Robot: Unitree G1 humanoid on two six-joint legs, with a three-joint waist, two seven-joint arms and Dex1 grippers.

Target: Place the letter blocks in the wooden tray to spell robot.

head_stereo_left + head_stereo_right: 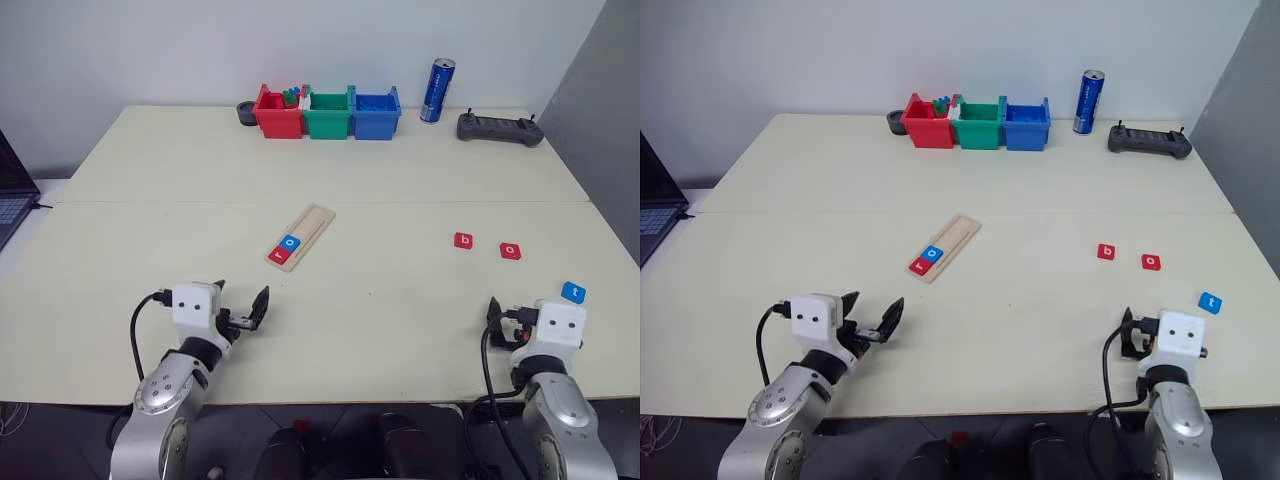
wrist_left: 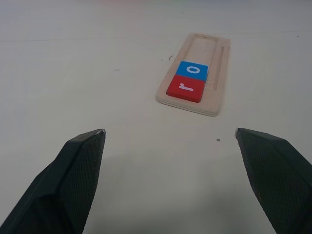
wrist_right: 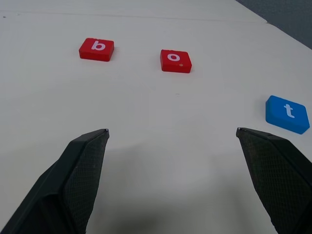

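- Left gripper (image 1: 243, 307) hovers low over the near left part of the table (image 1: 380, 180), fingers spread wide, nothing between them; it looks straight up the wooden tray (image 2: 195, 73) just ahead
- Right gripper (image 3: 170, 134) sits at the near right edge — jaws equally wide, empty; three loose tiles lie in front of it
- Out from the left: the tray lies slanted mid-table, near end toward the robot; the red r block (image 2: 185, 88) fills that near end, the blue o block (image 2: 193, 70) touches it in the next slot; the rest of the groove is bare
- Out from the right: the red b block (image 3: 96, 48) and the red o block (image 3: 175, 60) lie near each other, apart; the blue t block (image 3: 287, 114) is nearer the gripper, off to the right
- Score so far, by my reading: two of five placed — "ro"; b, o, t still to go, and b looks like the next one due
- Count: five letter blocks, three red, two blue; one tray; two grippers
- Far edge: three bins — red (image 1: 278, 112), green (image 1: 329, 112), blue (image 1: 376, 113); one can (image 1: 437, 90); one black controller (image 1: 500, 128)
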